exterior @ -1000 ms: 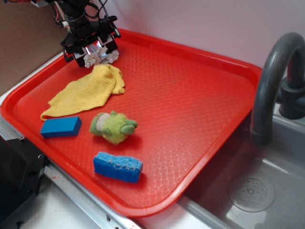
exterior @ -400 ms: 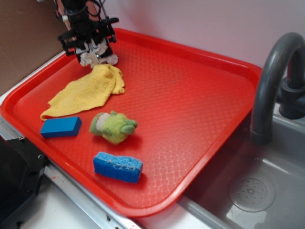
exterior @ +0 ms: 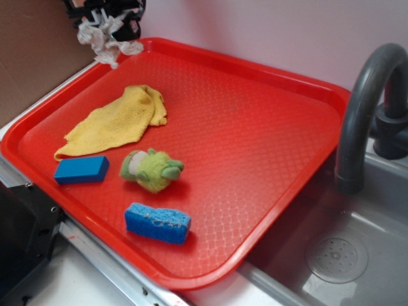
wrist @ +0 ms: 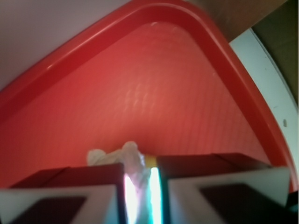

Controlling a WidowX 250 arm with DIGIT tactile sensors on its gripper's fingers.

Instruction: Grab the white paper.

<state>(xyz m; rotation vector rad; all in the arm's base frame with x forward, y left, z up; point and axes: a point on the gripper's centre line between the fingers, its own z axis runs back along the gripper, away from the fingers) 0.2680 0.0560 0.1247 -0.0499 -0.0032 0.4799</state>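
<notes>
Lifted since before, tool [exterior: 105, 25] clamps white paper [exterior: 105, 43] above tray [exterior: 268, 127]; yellow cloth [exterior: 118, 121] below, clear.

Ext cam looks down at whole red tray [exterior: 268, 83]; wrist cam close above its corner.

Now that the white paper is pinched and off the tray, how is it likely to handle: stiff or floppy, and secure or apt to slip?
The white paper dangles crumpled below the claw, so it is probably floppy and light. In the wrist view only a thin fold sits between the fingers, so it might tear or slip if jerked.
</notes>
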